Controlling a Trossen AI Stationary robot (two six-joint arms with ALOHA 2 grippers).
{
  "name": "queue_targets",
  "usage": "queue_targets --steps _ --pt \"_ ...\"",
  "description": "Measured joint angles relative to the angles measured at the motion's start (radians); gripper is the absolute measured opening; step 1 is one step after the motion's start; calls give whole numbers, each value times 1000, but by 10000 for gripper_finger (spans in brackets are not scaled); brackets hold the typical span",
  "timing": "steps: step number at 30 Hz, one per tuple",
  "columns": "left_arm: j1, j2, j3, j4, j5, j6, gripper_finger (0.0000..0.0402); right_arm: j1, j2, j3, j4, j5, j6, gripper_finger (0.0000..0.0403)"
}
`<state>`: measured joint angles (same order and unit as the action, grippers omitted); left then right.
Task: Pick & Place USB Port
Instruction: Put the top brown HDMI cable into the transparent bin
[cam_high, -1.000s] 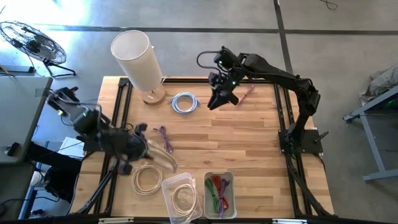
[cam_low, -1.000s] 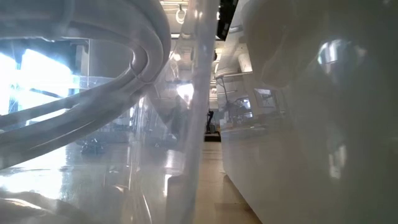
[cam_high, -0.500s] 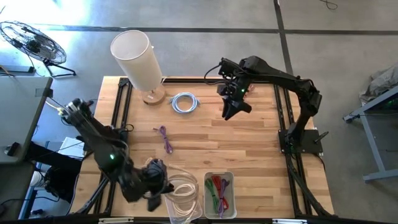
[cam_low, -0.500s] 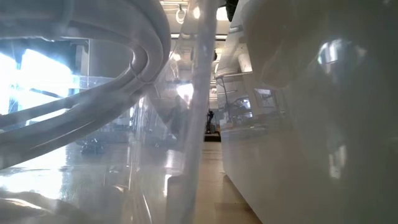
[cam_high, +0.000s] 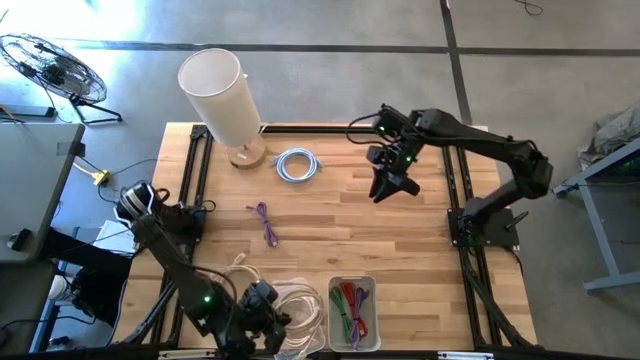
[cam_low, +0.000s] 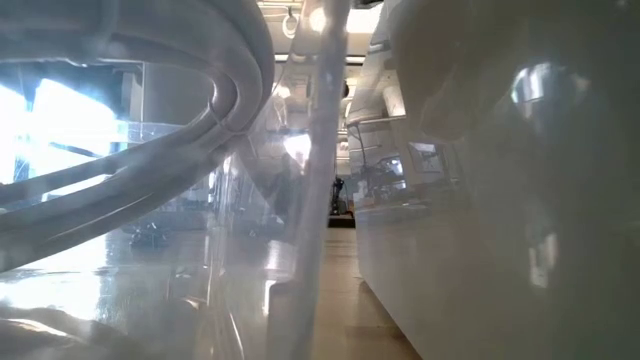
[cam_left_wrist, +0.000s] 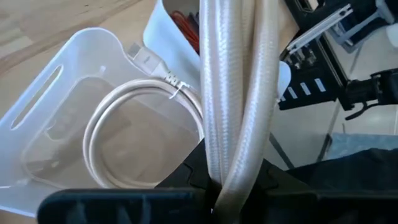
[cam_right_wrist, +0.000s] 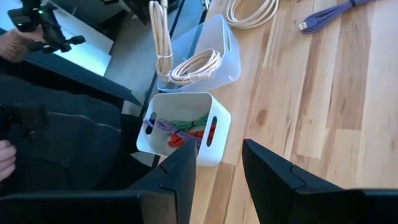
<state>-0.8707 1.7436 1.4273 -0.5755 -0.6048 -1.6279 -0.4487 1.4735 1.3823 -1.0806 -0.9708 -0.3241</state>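
My left gripper (cam_high: 262, 303) is at the table's near edge, shut on a cream coiled USB cable (cam_left_wrist: 236, 93), which it holds over the clear bin (cam_high: 300, 318). The right wrist view shows this cable (cam_right_wrist: 160, 37) as a long narrow loop above that bin (cam_right_wrist: 202, 37). A second cream coil (cam_left_wrist: 124, 134) lies on the bin's floor. A third cream coil (cam_right_wrist: 252, 12) lies flat on the table beside the bin. My right gripper (cam_high: 392, 186) hovers open over the table's far right, with nothing between its fingers (cam_right_wrist: 186, 168). My left gripper pinches the cream coil's bunched strands (cam_left_wrist: 231, 163) between its two fingers, and several strands lie side by side in the hold. The fingers slant down toward the clear bin. The coil stretches away from the fingers, lifted clear of the table; whether its free end touches the bin, I cannot tell.
A white bin (cam_high: 352, 310) with red, green and purple cables stands right of the clear bin. A purple cable (cam_high: 265, 222) and a blue-white coil (cam_high: 297, 165) lie on the wood. A lamp (cam_high: 222, 98) stands at the far left. The clear bin's wall (cam_low: 300, 200) fills the left half of the low view.
My left gripper has swung from the table's left side toward the near edge and down, rolling as it went, and has carried the cream coil over the clear bin. My right gripper has drifted toward the table's right edge and a little nearer, still open.
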Motion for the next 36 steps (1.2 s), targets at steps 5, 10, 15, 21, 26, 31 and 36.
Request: queue_targets --steps 5,10,15,21,26,31,36 --pt "0 -8 32 -75 2 5 33 8 -86 -91 70 0 15 122" --pt "-8 -12 223 -374 76 30 33 8 -128 -132 150 2 91 122" --pt "-6 -7 430 -668 177 23 33 8 -140 -136 216 5 143 122" --pt "10 -5 469 -793 209 9 33 8 -139 -137 228 34 143 122" --pt "6 -3 431 -767 200 113 33 8 -139 -137 233 53 141 122" --pt "7 -3 425 -708 174 413 33 8 -139 -137 233 51 137 122" --pt "7 -4 425 -677 145 806 33 10 -139 -137 232 46 150 122"
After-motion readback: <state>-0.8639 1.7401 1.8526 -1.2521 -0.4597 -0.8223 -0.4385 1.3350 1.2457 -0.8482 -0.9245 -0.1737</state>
